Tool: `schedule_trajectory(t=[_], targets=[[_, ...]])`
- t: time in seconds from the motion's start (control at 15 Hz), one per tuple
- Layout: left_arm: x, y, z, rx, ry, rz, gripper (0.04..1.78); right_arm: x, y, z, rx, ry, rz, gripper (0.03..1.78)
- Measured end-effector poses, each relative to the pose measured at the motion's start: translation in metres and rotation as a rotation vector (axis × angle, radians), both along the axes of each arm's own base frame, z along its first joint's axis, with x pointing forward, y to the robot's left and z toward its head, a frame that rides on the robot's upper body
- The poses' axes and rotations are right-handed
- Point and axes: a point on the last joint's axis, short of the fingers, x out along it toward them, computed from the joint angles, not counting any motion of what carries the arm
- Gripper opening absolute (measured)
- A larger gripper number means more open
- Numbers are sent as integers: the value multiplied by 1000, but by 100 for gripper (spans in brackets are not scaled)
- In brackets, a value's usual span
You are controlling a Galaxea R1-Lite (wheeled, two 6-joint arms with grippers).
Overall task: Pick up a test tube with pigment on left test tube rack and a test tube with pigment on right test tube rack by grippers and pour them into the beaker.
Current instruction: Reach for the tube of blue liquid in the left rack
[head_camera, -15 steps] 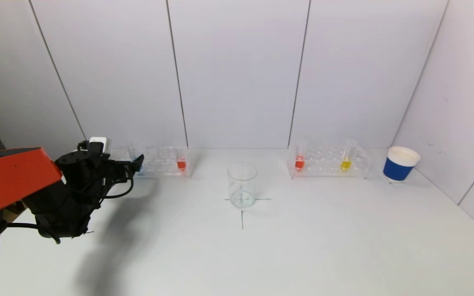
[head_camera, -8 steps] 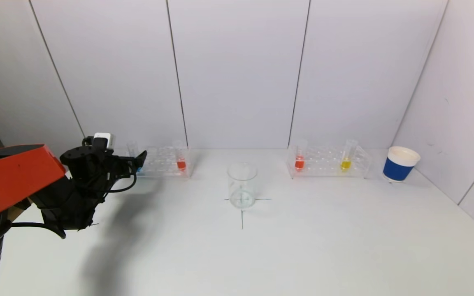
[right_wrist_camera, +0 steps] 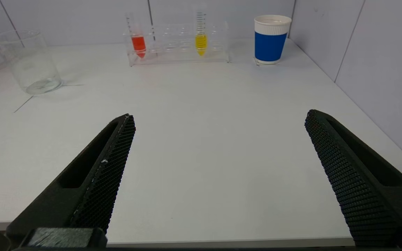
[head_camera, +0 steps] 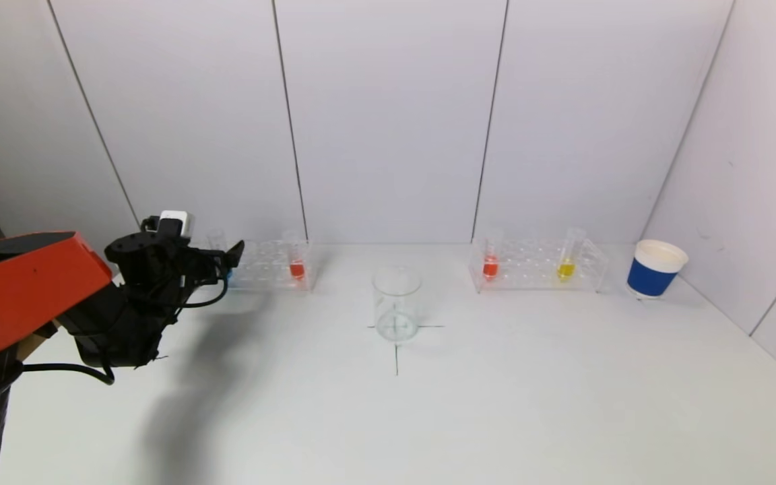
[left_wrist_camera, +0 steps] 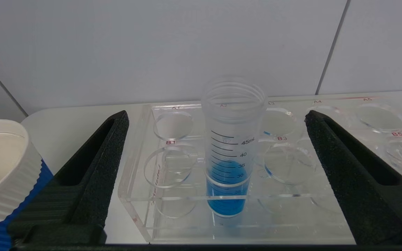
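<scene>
Two fingers (left_wrist_camera: 103, 164) wide apart flank blue-filled tube (left_wrist_camera: 229, 153) | left rack (left_wrist_camera: 173, 181) | beaker (head_camera: 396, 304) empty

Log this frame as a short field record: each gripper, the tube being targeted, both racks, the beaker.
left gripper: open, fingers either side of the blue-liquid test tube, not touching
blue tube: upright in clear left rack
left rack, other tube: red-liquid tube
right gripper: open, well above the white table, far from the racks
clear right rack: red tube, yellow tube
glass beaker: on the cross mark, no pigment
</scene>
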Motion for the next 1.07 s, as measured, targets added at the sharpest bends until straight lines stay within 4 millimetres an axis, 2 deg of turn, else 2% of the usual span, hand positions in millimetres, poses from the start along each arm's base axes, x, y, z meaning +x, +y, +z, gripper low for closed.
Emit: schedule_trajectory(t=[1.07], targets=[[7, -4, -4, 18, -1, 0, 176, 0, 0, 0, 0, 0, 0, 177]])
